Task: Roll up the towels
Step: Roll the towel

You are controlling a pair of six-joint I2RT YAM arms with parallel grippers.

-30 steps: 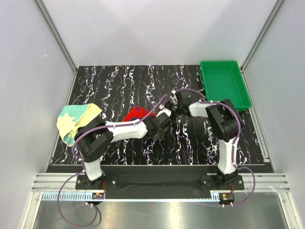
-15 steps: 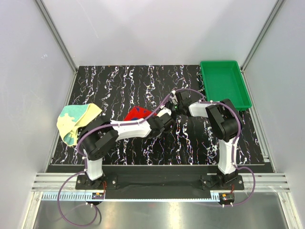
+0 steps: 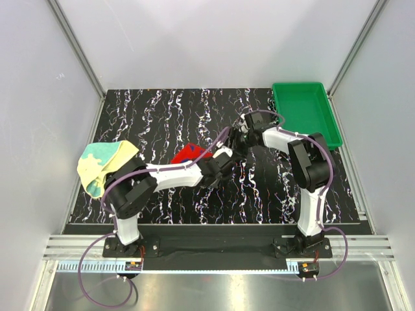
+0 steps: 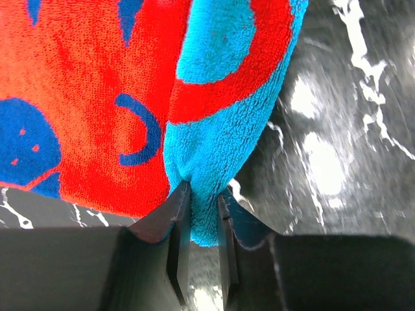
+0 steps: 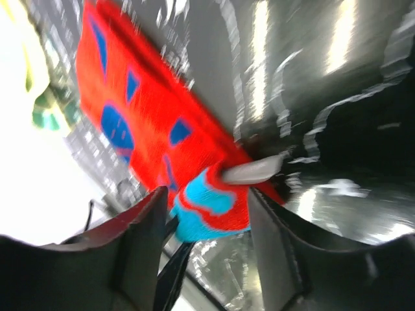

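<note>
On the counter point(image 3: 162, 116), the red towel point(image 3: 189, 153) lies at 3 o'clock of the yellow towel point(image 3: 104, 165). The left claw point(image 4: 201, 214) has just clenched on its folded-over blue corner, while the right claw point(image 5: 204, 214) has released and stands spread wide. This looks like a handover, with rolling barely begun.

Black white-veined tabletop point(image 3: 162, 110) fills centre. Plain pale grey back wall point(image 3: 214, 39) at 12, side walls point(image 3: 32, 97) at 9 and 3. Aluminium corner posts point(image 3: 76, 45) at 11 and 1. Metal rail point(image 3: 214, 249) at 6. Even, diffuse light.
</note>
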